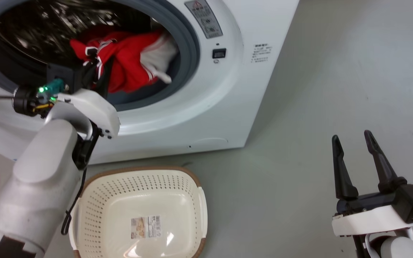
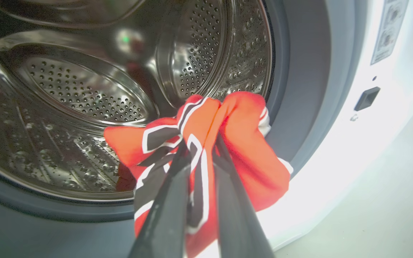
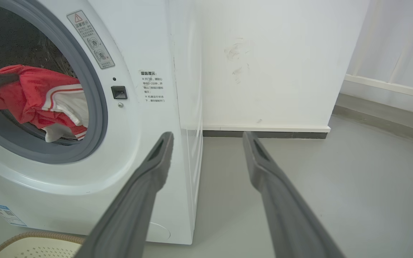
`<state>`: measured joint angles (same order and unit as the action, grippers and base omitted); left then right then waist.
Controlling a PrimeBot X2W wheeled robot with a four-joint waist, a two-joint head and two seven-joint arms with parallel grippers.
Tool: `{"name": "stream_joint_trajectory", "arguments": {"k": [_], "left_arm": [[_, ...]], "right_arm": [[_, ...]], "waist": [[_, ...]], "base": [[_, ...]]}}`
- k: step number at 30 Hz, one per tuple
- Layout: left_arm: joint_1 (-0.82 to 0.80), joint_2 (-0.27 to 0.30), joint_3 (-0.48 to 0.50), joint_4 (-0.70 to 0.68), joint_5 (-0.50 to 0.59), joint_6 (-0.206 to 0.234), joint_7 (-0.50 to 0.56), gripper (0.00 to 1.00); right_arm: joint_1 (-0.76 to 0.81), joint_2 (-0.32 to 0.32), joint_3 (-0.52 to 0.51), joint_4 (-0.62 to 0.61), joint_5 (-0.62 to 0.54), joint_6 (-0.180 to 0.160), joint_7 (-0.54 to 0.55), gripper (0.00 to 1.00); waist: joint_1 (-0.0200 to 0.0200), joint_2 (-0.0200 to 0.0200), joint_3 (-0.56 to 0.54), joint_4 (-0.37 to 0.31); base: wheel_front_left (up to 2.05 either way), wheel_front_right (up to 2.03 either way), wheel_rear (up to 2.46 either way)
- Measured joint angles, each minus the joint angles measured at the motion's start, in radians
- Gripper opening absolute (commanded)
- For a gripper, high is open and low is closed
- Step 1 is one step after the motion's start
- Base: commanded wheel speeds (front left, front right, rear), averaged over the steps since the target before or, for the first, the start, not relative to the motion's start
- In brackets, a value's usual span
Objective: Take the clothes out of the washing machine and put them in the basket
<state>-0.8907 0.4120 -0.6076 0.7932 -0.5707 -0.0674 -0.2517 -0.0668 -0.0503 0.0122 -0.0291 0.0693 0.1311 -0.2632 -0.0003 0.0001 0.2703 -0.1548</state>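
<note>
**Left end effector (image 2: 201,143) clamps the red clothes (image 1: 131,61) at the drum mouth**

The left end effector's fingers are pinched narrow on a fold of the clothes. The rest bunches around and beyond its fingertips, inside the round opening of the washing machine (image 1: 228,107). Past the cloth lies the shiny perforated drum (image 2: 84,89). The basket (image 1: 138,168) stands on the floor (image 1: 299,89) below this arm, near the machine's front. The right end effector (image 1: 351,138) is spread wide, well apart from both, above bare floor.

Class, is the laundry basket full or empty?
Empty: the basket shows bare floor and sticker; the clothes are in the washing machine.
</note>
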Motion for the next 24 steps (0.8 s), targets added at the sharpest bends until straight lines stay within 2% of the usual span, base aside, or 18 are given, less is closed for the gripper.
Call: {"name": "stream_joint_trajectory", "arguments": {"k": [7,18,24], "left_arm": [[0.149,0.053,0.022,-0.245,-0.008,0.074,-0.007,0.0],[0.361,0.171,0.064,-0.662,-0.024,0.226,0.044,0.0],[0.442,0.223,0.086,-0.843,-0.02,0.298,0.069,0.0]], "right_arm": [[0.045,0.0,0.001,0.007,-0.006,0.0,0.0,1.0],[0.107,0.0,0.013,0.02,-0.009,0.0,0.0,1.0],[0.127,0.0,0.02,0.022,-0.01,0.0,0.0,1.0]], "waist": [[0.0001,0.0,-0.088,0.036],[0.0001,0.0,-0.186,0.065],[0.0001,0.0,-0.217,0.076]], "base": [[0.0,0.0,0.0],[0.0,0.0,0.0],[0.0,0.0,0.0]]}}
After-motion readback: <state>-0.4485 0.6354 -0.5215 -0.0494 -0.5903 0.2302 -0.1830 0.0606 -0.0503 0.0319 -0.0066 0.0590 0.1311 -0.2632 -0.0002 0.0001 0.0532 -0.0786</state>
